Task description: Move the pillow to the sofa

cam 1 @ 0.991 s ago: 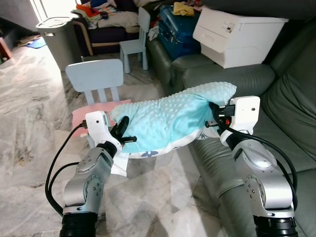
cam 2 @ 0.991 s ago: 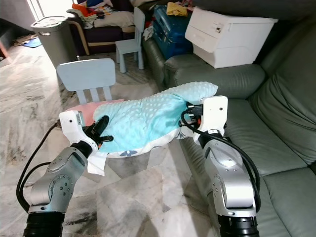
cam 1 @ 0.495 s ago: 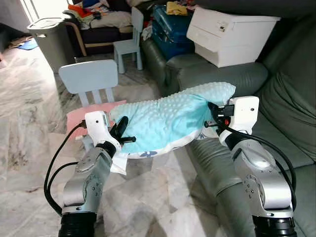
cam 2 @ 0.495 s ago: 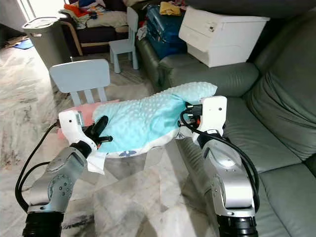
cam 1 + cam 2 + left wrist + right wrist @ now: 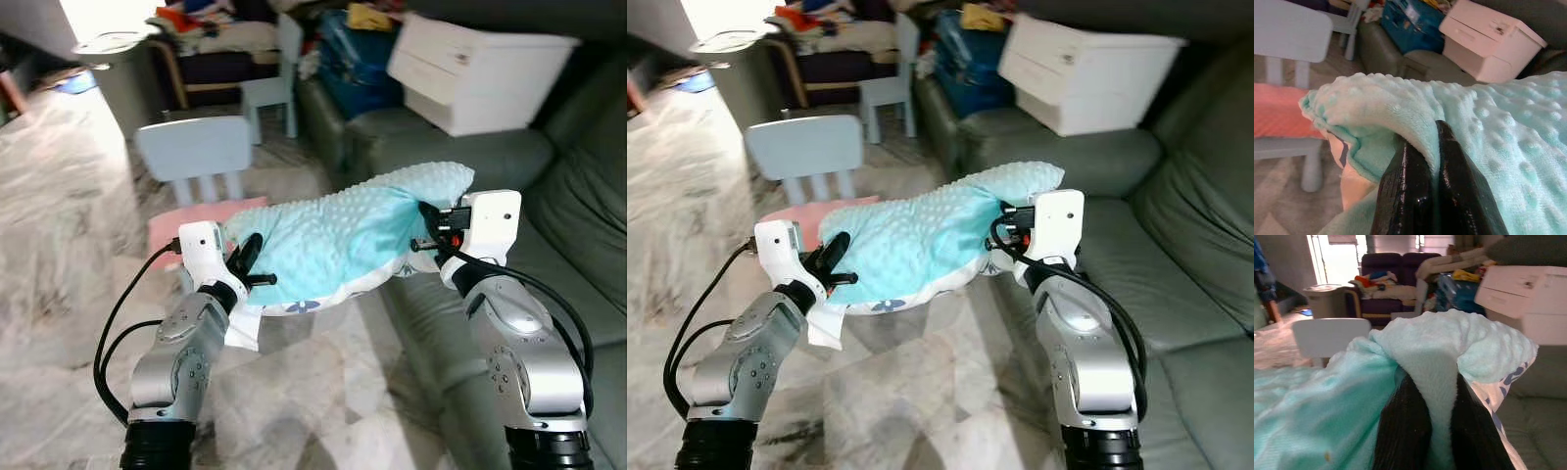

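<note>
Change since the earlier frames: the whole view has shifted slightly, so the camera has turned; the pillow hangs between the two arms just as before.

Pillow (image 5: 343, 240): mint, dotted fleece, white patterned underside; held in the air above the marble floor (image 5: 59, 245), beside the front edge of the sofa seat.

Left pincer (image 5: 1422, 161): fingers closed on a fold at the pillow's near-left end.

Right pincer (image 5: 1425, 421): fingers clamped on a bunched fold at the pillow's right end, over the sofa's front edge.

Sofa (image 5: 578, 245): grey-green leather, along the right; its seat ahead of the right arm is bare.

White storage box (image 5: 480, 73): on the sofa's far end, blue bags (image 5: 343, 64) beside it.

Small chair (image 5: 201, 157): pale blue, pink seat pad, just behind the pillow's left end.

Second small chair (image 5: 269, 88) and grey bin (image 5: 122, 69): farther back, open floor to the left.
</note>
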You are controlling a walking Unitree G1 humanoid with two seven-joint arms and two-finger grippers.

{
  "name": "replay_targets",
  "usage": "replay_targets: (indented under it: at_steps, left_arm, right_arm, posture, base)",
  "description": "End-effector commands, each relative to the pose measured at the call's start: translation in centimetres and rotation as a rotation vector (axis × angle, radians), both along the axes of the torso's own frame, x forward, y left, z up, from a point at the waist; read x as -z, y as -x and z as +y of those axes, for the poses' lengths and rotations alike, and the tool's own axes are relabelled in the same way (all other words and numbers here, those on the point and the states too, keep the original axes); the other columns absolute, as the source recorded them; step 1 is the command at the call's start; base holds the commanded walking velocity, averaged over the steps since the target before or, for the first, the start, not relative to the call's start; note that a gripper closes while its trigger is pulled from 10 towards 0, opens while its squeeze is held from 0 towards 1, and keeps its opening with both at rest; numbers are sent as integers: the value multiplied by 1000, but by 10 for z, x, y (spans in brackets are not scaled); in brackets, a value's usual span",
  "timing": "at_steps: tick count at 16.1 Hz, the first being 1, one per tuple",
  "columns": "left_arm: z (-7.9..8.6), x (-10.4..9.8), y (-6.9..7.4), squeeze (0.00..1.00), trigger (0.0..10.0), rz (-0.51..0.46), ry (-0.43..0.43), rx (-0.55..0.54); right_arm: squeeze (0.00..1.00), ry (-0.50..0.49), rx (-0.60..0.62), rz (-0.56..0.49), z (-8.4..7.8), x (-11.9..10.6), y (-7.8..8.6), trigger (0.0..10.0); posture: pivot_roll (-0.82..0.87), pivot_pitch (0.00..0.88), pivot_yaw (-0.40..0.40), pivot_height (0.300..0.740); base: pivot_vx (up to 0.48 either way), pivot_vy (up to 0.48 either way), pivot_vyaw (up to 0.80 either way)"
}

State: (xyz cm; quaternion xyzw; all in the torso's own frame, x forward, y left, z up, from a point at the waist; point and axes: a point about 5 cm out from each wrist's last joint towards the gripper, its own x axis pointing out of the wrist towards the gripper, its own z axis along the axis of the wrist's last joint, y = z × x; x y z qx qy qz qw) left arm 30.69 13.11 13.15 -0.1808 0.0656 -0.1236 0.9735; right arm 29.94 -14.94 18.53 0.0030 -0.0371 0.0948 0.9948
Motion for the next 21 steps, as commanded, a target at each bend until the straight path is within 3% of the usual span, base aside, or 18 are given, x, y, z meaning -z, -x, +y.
replay_targets:
  at_steps: [1,15,18,20,21]
  left_arm:
    - [3,-1,0,0,10000,-1,-16,2]
    - [1,2,-1,0,10000,8,-29,10]
    - [0,0,-1,0,10000,-10,-31,12]
    - [-1,-1,-2,0,10000,-27,-62,7]
    - [1,0,-2,0,10000,-44,-132,-6]
  right_arm:
    - [0,-7,-23,-40,6,-9,1,10000]
    - [0,0,-22,-40,5,-9,1,10000]
    - [0,3,-22,-39,4,-9,1,10000]
    - [0,3,-23,-37,4,-9,1,10000]
    - [0,4,-23,-35,5,-9,0,10000]
  posture:
    - [-109,0,36,740]
    - [-112,0,36,740]
    - [-113,0,34,740]
    - [-112,0,33,740]
    - [-112,0,33,740]
  base:
    - [0,356,0]
    - [0,358,0]
    - [0,0,0]
    - [0,0,-222]
    - [0,0,-800]
